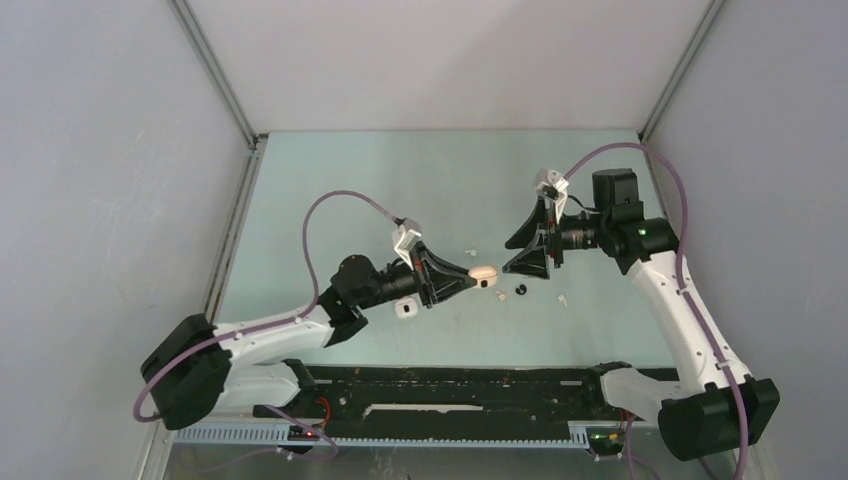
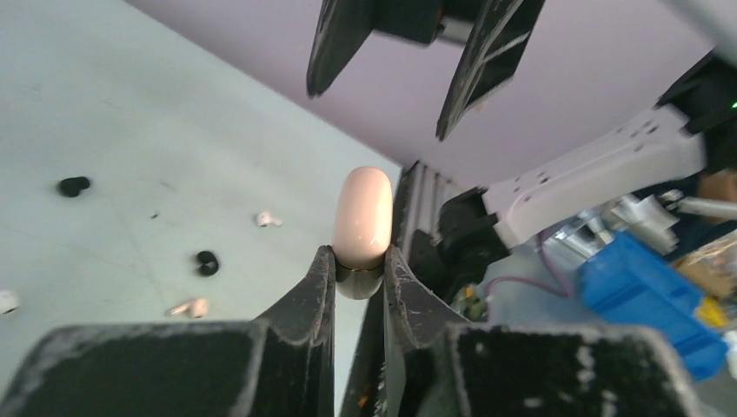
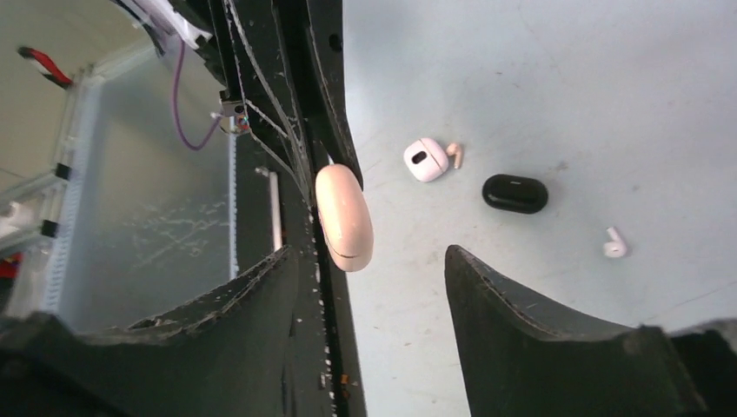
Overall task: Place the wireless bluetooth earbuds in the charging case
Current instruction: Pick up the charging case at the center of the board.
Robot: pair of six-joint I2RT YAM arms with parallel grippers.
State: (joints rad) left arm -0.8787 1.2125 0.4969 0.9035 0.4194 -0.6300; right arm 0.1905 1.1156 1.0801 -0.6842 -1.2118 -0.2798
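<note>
The charging case (image 2: pixel 362 217), a pink-beige pebble, is pinched by its lower end in my left gripper (image 2: pixel 359 261). It is lifted clear of the table (image 1: pixel 330 180) and points at my right gripper (image 3: pixel 372 254), whose jaws stand wide and hold nothing, just short of the case's free end and not touching it. I judge the step in hand to be getting the lid open between the two arms, since the case looks closed: in the right wrist view a thin seam curves across the end nearest that camera. To do it well I would keep the left grip firm and low, bring the right fingers in square on either side of the free end, and close only once the case sits centred between them. The shell is smooth and rounded, so an off-centre squeeze could squirt it out. The wireless bluetooth earbuds (image 3: pixel 614 244) lie loose on the table below: that white one off to the side, a pinkish earbud (image 3: pixel 454 155) just beside a white case (image 3: pixel 426 160), and between them a dark rounded piece (image 3: pixel 514 193) that may be either an earbud or a case. The table is a pale green mat, lightly scuffed. Beyond it plain grey walls (image 1: pixel 100 150) close the cell, with metal frame rails (image 1: pixel 215 70) at the back corners.
</note>
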